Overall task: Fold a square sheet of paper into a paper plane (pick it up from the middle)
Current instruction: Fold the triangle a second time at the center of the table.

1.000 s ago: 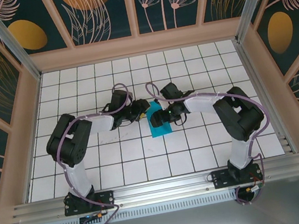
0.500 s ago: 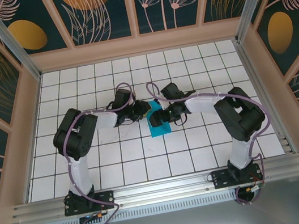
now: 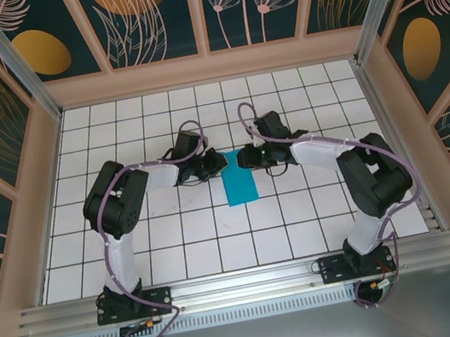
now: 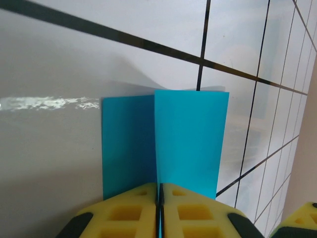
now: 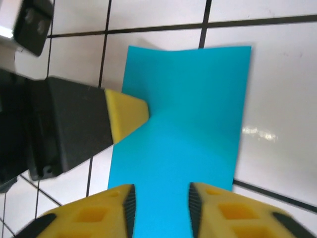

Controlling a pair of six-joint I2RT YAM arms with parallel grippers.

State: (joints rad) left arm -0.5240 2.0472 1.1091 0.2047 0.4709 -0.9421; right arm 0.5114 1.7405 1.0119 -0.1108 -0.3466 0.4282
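The square sheet of paper is teal-blue and folded into a narrow rectangle on the white tiled floor, not a pointed paper plane. My left gripper reaches its far left corner. In the left wrist view the yellow pads are pressed together on the raised crease of the sheet, one flap bright, the other shaded. My right gripper hovers at the sheet's far end. In the right wrist view its jaws stand apart above the paper, with the left gripper's fingertip at the sheet's left edge.
White tiles with black grid lines spread all round the sheet. Beige walls with patterned panels enclose the floor. Both arm bases sit on the aluminium rail at the near edge.
The left gripper has closed on the paper. The right gripper has drawn back toward the sheet's far end and narrowed its jaws. More of the sheet now lies uncovered.
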